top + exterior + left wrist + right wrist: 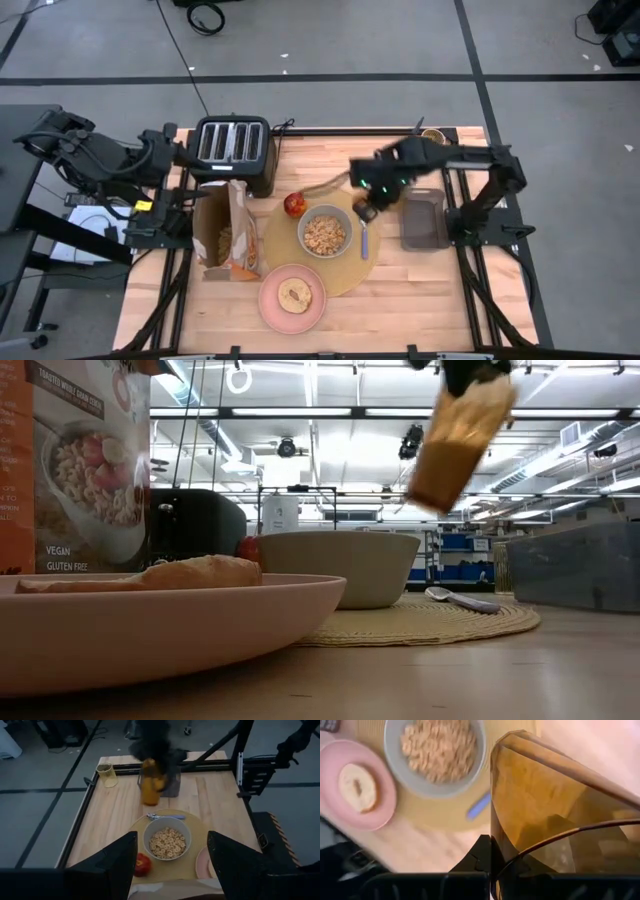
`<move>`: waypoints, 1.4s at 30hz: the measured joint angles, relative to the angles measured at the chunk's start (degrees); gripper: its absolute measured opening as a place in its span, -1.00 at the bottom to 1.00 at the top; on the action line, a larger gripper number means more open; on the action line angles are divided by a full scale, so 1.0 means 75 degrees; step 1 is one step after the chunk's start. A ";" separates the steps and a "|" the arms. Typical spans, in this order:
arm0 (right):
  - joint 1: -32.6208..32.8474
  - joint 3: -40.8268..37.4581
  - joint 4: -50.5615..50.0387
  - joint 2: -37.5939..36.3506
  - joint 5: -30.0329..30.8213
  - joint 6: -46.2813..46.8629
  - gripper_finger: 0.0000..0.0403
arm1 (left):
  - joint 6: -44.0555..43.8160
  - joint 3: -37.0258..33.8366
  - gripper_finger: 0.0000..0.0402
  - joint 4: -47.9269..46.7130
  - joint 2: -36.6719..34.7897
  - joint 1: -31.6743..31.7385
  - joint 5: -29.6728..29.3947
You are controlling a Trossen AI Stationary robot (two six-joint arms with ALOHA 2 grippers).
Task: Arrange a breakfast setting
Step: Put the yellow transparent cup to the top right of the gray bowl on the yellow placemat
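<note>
- Your right claw (366, 212) is clamped shut on the amber tumbler (364, 213), holding it in the air, tilted, at centre-right of the high view, above the placemat's (282, 236) right edge and the spoon (366, 243).
- Judged from its look, the tumbler is light, stiff and smooth-walled, so it may slip or swing. The grip at the rim, one finger inside and one outside, looks workable, but a brittle wall could crack if squeezed or set down hard.
- The rest of the setting lies at centre frame: a grey-green bowl (325, 232) of cereal rings on the mat, the red apple (294, 205) just upper left of it, the pink plate (292, 298) with its toast round (295, 294) below, overlapping the mat's lower edge.
- Your left claw (170, 865) waits with its fingers partly open and holding nothing, at the bench's (420, 300) left edge in the high view, near the toaster (232, 150).
- In the way: the spoon lies directly under the tumbler and the bowl's rim is close beside it. A grey tray (424, 222) sits just right of the mat, a second glass (433, 135) stands at upper right, and the open cereal bag (228, 232) rises left of the mat.
- The bare wood between spoon and tray looks the likeliest landing spot; it appears narrow.
</note>
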 joint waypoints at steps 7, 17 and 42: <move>-0.1362 0.0011 0.0338 0.0700 0.0035 -0.4578 -0.94 | -0.0378 0.0000 0.22 0.0006 0.0000 0.0000 -0.0011; -0.1418 0.0012 0.0768 0.1535 0.2781 -1.3500 -0.94 | -0.1584 0.0000 0.22 0.0016 0.0003 0.0000 -0.0900; -0.1269 -0.0817 0.1556 0.1924 0.3727 -1.6565 -0.94 | -0.1473 0.0000 0.22 0.0015 0.0000 0.0000 -0.1813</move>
